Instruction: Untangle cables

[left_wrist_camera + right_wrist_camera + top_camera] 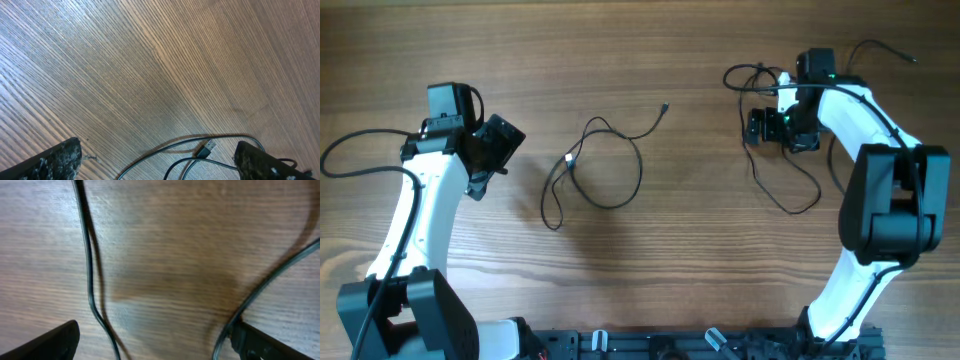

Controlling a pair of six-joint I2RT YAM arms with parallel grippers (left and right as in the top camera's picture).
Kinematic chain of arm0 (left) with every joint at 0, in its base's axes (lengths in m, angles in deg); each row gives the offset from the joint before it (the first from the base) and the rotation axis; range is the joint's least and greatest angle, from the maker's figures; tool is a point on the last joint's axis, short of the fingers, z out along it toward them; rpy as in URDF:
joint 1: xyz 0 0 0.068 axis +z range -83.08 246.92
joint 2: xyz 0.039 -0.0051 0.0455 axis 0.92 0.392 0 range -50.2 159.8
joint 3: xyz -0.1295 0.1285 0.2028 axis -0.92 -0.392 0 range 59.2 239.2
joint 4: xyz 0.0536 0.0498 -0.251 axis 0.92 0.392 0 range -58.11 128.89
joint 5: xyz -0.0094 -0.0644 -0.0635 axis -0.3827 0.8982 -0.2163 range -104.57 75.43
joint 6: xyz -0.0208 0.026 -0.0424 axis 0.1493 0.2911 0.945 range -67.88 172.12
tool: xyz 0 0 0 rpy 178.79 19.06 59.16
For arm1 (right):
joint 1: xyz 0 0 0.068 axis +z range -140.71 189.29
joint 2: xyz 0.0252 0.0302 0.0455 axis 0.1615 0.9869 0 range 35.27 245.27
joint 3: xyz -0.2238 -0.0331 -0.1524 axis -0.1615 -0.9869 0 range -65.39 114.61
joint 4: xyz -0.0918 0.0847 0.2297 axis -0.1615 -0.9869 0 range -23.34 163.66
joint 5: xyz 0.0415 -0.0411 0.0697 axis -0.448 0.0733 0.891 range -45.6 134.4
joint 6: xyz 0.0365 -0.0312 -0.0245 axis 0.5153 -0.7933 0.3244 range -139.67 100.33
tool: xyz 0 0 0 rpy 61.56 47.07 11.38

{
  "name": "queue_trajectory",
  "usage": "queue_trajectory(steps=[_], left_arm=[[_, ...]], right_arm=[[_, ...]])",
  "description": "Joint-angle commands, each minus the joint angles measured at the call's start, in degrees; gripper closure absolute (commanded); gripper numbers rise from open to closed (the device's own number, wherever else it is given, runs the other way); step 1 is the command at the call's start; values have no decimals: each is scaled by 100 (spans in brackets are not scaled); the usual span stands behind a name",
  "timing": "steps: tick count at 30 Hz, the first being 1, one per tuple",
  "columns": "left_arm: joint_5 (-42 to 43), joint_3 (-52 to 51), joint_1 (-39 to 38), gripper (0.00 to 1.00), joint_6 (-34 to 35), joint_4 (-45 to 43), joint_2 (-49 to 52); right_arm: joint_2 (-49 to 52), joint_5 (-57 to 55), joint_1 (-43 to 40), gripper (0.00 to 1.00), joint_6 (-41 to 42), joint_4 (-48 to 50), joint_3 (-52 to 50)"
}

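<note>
Overhead, one thin black cable [639, 168] lay in a loose loop about midway between the table's [700, 280] left and right edges, one plug end [665, 107] pointing toward the far edge and a tail trailing toward the near edge. A second cable [782, 207] sprawled toward the far right corner, curling under and around the right arm's [880, 200] jaws. Those jaws were spread wide and grasped nothing; in the right wrist view one strand [89, 270] ran across the wood between the fingers [260, 342] and another [270, 280] ended up just beside one finger. The left arm's [420, 210] jaws were also released, hanging near the left edge, apart from the looped cable, whose silver-tipped plug [207, 148] showed between their fingers [57, 160].
</note>
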Motion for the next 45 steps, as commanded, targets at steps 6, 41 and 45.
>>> queue_trajectory(steps=[6, 41, 45], left_arm=[[22, -52, 20, 0, 57, 7, 70], [22, -52, 20, 0, 57, 7, 70], [22, -52, 20, 0, 57, 7, 70]], right_arm=[[188, 374, 817, 1, 33, 588, -678], [743, -590, 1545, 96, 155, 498, -660], [634, -1226, 1419, 96, -151, -424, 170]])
